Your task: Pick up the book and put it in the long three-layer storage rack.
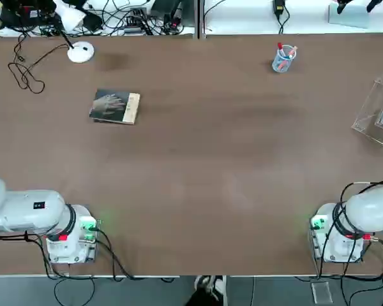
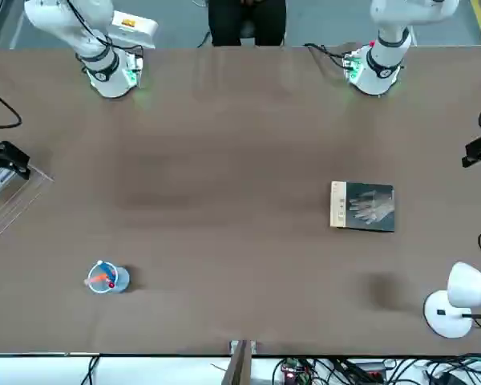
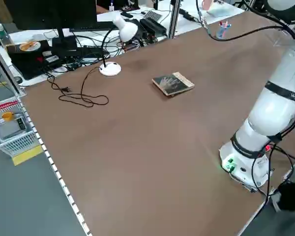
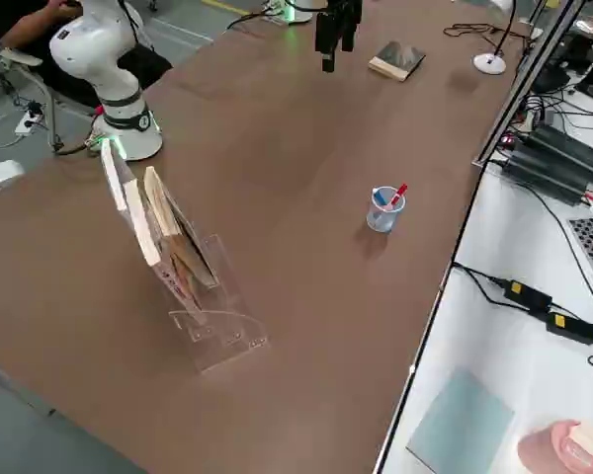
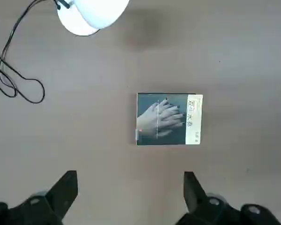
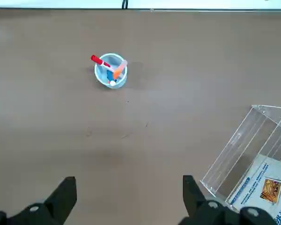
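L gripper [image 5: 131,197]: wide open, nothing held | R gripper [image 6: 129,199]: wide open, empty | hand-cover book [image 1: 115,106]: flat on table [image 1: 204,172], robot's left side | clear acrylic rack [image 4: 217,316]: far right

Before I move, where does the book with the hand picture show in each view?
Top: upper left, the book.
Front: right of center.
Left side: upper middle.
Right side: top edge, right of center.
Left wrist: center right.
Right wrist: not in it.
Shared landmark, all but right wrist: white lamp base.
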You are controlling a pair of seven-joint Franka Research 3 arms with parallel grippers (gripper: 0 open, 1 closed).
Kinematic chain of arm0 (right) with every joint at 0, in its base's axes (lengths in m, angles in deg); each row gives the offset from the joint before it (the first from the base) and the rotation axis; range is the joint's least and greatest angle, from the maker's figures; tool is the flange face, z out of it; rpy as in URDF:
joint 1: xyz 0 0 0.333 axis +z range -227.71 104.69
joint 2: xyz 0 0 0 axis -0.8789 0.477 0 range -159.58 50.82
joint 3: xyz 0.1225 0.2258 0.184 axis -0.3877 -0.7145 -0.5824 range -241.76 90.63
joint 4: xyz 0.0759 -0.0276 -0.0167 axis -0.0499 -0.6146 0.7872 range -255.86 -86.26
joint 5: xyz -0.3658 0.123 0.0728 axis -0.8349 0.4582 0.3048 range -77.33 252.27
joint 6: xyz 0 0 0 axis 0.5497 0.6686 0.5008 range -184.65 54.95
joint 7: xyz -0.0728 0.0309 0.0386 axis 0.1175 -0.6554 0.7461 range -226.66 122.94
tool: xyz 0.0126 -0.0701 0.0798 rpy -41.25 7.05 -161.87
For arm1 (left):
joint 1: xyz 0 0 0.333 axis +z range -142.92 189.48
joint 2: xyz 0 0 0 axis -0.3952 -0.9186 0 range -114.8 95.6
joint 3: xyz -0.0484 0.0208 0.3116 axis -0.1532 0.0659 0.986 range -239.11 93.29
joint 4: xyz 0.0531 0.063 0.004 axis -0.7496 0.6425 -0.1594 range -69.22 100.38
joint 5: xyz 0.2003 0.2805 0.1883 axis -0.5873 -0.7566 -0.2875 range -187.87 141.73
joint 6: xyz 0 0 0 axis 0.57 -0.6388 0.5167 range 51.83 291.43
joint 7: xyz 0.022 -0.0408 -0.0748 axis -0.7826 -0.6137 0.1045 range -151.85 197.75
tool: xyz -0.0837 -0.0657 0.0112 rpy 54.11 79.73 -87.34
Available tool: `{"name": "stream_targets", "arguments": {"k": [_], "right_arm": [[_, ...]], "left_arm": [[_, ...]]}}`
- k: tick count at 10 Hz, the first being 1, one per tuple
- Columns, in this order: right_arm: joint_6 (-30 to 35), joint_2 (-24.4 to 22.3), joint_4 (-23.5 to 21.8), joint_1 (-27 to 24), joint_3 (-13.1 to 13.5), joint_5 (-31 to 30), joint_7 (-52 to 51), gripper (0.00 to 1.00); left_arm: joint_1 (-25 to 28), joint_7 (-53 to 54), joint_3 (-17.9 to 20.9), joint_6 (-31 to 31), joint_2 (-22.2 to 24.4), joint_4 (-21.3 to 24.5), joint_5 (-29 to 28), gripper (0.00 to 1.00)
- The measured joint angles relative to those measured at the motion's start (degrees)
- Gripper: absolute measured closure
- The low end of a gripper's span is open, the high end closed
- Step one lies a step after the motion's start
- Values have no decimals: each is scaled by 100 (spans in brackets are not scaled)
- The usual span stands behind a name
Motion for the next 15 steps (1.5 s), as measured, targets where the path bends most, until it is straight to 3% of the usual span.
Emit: {"name": "stream_targets", "arguments": {"k": [5,8,13,15], "right_arm": [[0,0,-1,0,0,0,0,0],[0,0,-2,0,0,0,0,0],[1,0,-6,0,1,0,0,0],[1,0,-6,0,2,0,0,0]], "left_arm": [[-15,19,-18,0,-1,0,1,0],[35,261,8,29,-77,7,537,0],[431,1379,27,1023,-670,406,1042,0],[544,1687,26,1335,-830,765,1076,0]]}}
